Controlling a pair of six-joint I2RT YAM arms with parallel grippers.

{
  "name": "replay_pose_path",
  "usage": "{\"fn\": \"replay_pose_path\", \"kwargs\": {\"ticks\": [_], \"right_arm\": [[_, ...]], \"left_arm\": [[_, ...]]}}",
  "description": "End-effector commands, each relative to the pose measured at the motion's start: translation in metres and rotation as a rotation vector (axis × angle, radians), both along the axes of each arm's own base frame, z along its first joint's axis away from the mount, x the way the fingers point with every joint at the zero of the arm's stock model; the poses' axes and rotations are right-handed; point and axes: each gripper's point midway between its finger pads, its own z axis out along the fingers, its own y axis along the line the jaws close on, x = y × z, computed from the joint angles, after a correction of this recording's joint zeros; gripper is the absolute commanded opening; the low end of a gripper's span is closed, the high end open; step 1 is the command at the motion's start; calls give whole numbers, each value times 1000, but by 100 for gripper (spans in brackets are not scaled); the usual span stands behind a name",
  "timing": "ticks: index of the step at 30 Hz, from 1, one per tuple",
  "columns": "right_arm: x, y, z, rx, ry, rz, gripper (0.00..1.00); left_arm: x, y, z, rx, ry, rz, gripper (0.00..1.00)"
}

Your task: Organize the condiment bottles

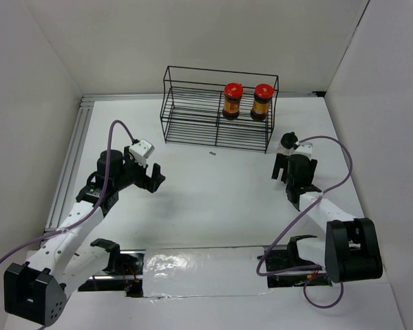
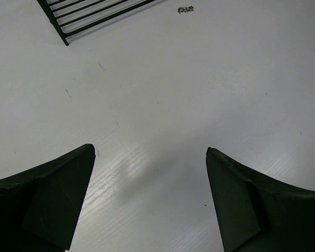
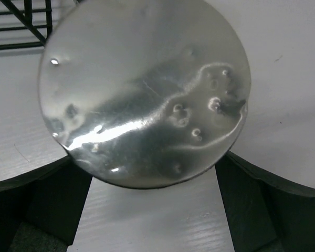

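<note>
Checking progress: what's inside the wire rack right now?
Two red-capped brown bottles stand side by side in the right half of the rack. Its open wires hide little: only the shelf patch under them.

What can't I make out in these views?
Right wrist: black-capped bottle fills the view base-on, hiding its body and label; most of the wire rack is cut off at top left.
Top external: right gripper covers that bottle below its cap; labels on red-capped bottles too small to read.
Left wrist: rack cut off at top edge.
</note>
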Motion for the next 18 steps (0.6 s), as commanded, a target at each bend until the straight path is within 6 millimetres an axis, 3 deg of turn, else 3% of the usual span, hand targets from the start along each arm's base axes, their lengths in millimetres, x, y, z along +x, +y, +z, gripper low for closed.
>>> {"fn": "replay_pose_path", "kwargs": {"ticks": [1, 5, 6, 18], "right_arm": [[9, 6, 5, -4, -57, 120, 100], [5, 11, 0, 12, -75, 163, 100], [4, 1, -2, -13, -70, 155, 100], [17, -4, 6, -4, -141, 192, 95]], "left_arm": [[8, -1, 13, 10, -66, -6, 99], [9, 0, 12, 11, -60, -5, 99], [9, 0, 13, 12, -63, -5, 99], [13, -1, 14, 22, -77, -14, 99]]}}
